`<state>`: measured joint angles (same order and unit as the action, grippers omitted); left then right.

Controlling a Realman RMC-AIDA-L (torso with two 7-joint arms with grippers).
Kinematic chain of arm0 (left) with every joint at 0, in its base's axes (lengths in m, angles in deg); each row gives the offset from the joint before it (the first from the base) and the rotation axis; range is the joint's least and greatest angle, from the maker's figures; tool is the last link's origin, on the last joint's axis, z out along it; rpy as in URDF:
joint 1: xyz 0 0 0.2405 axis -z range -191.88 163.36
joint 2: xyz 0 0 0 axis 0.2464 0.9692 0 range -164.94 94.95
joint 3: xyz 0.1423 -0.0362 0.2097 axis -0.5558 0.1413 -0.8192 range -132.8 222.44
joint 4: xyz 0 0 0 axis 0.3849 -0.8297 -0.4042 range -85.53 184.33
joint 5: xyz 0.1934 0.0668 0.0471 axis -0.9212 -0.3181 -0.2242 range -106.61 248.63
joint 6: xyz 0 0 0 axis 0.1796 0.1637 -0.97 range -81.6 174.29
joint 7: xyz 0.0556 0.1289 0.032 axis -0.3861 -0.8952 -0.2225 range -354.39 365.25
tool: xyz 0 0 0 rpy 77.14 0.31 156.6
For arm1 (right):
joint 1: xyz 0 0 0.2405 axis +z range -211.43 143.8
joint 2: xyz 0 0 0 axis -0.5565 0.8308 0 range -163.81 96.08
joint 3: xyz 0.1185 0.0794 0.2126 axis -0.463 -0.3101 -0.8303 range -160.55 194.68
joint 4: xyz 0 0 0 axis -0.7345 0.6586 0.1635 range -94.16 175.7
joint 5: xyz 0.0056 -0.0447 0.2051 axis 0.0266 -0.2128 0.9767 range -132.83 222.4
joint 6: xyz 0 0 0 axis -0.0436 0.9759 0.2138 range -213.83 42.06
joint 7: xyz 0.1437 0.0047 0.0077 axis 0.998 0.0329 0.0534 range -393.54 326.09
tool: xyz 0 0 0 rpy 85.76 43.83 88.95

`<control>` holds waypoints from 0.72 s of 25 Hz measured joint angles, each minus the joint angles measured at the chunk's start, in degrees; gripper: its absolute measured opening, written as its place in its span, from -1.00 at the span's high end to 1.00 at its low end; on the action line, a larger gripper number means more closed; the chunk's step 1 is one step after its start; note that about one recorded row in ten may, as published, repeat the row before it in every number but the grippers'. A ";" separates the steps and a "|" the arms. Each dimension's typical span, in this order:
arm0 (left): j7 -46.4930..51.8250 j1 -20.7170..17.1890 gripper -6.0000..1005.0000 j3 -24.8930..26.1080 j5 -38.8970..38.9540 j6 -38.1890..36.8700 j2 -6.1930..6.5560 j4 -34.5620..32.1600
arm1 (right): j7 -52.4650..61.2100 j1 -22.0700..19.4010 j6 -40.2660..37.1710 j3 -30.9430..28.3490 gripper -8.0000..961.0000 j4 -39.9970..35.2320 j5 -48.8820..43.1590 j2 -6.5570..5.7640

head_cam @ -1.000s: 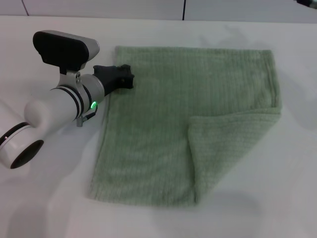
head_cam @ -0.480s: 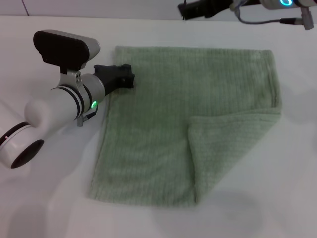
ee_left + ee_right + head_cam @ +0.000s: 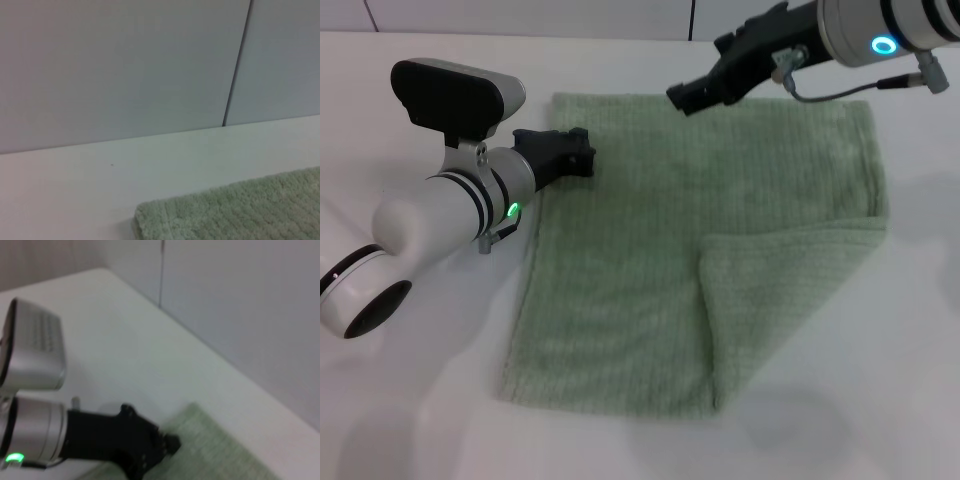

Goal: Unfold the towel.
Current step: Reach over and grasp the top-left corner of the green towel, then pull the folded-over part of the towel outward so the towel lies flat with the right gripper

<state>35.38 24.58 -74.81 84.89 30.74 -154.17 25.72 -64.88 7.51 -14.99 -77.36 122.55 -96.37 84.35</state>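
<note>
The towel lies mostly flat on the white table, a pale green terry square with one near corner folded back over itself as a triangular flap; that flap is the one fold left to open. The left gripper rests at the towel's far left edge exactly where it was a second ago, its dark fingers low against the cloth, though I cannot tell whether they pinch the fabric or merely press on it. What has changed is the right gripper: absent a second ago, it entered over the back of the table half a second ago and now reaches in above the towel's far edge, well across the cloth from the flap, which lies toward the robot from it. That suggests the right arm is coming in to deal with the fold while the left anchors the opposite side. Its fingertips look dark, and I cannot tell how far apart they stand; it holds nothing visible. The left wrist view shows only a towel corner and wall, no fingers.
</note>
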 joint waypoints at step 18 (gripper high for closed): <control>0.02 -0.28 0.99 0.01 0.00 0.32 0.04 -0.42 | -3.00 3.58 5.01 3.10 -0.70 -8.39 -0.18 0.08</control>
<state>35.40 24.30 -74.80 84.90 31.06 -154.13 25.31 -67.87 11.10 -9.97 -74.26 114.16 -96.55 84.43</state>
